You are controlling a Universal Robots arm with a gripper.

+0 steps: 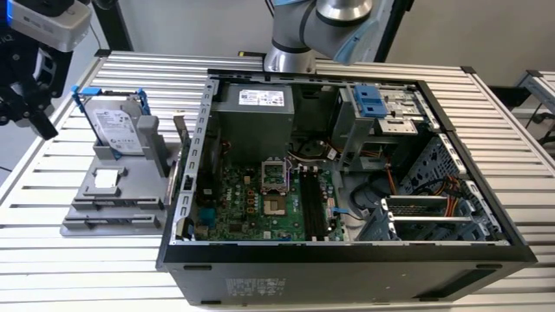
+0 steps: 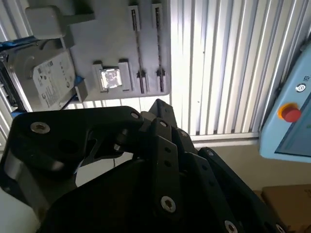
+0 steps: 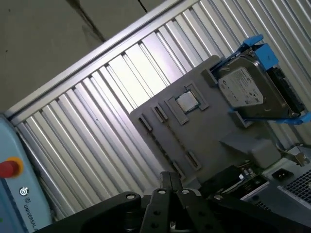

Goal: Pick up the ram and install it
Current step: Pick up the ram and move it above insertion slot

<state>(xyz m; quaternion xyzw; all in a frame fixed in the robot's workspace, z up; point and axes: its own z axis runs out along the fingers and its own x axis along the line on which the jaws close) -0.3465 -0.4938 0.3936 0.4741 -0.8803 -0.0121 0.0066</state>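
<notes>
- The tool point(image 1: 26, 110) is hanging over the bench point(image 1: 87, 273) near the hard drive point(image 1: 117, 127) standing in a gray holder point(image 1: 113, 195).
- It is pressed together.

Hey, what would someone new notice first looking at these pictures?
The open computer case dominates the exterior view's middle, its green motherboard exposed. At the exterior view's left, a silver hard drive in a blue frame stands upright on a grey fixture, with the black gripper hanging near it.
</notes>
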